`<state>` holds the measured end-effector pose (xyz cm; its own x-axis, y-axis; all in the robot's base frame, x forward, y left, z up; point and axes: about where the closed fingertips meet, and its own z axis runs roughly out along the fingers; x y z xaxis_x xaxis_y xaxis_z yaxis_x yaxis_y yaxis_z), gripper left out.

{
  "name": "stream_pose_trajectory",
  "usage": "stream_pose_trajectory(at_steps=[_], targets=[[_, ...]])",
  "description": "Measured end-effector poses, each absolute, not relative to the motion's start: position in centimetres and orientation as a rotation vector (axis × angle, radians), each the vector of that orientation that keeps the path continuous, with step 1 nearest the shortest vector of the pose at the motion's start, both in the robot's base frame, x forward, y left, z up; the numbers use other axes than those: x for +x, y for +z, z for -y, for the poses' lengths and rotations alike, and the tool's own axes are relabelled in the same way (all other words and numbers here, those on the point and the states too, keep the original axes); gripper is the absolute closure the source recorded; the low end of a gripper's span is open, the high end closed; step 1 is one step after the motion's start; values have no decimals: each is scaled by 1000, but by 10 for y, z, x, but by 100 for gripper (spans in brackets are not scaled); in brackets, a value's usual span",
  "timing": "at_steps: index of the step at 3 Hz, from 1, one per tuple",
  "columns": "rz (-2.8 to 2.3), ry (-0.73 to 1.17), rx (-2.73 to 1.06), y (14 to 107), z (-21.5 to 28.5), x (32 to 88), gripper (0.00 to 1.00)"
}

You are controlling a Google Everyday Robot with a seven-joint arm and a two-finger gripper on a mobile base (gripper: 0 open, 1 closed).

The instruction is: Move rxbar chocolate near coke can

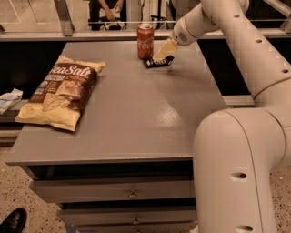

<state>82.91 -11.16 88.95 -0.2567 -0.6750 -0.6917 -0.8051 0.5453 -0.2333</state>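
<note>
Grey and matte, the table (pixel 136 118) has a soft glare patch right of centre and two drawers (pixel 113 193) under its front edge. Below is a speckled floor (pixel 18 182) with a black shoe (pixel 12 221) at the lower left. Behind the far edge runs a rail (pixel 113 22), and a person (pixel 107 9) stands beyond it.

A chip bag (pixel 61 91) lies flat on the left side. The can (pixel 145 42) stands upright at the far edge. The bar (pixel 157 63) lies on the table just right of it, apart from it. The gripper (pixel 164 51) angles down from the white arm (pixel 245 50), its jaws wide open just above the bar.
</note>
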Motion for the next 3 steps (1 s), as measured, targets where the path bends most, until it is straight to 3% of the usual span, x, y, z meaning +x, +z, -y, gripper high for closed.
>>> stream_pose_trajectory(at_steps=[1,3], targets=[[-1993,243,-1172,894,124,823,0],[-1733,637,-909,914,221,736,0]])
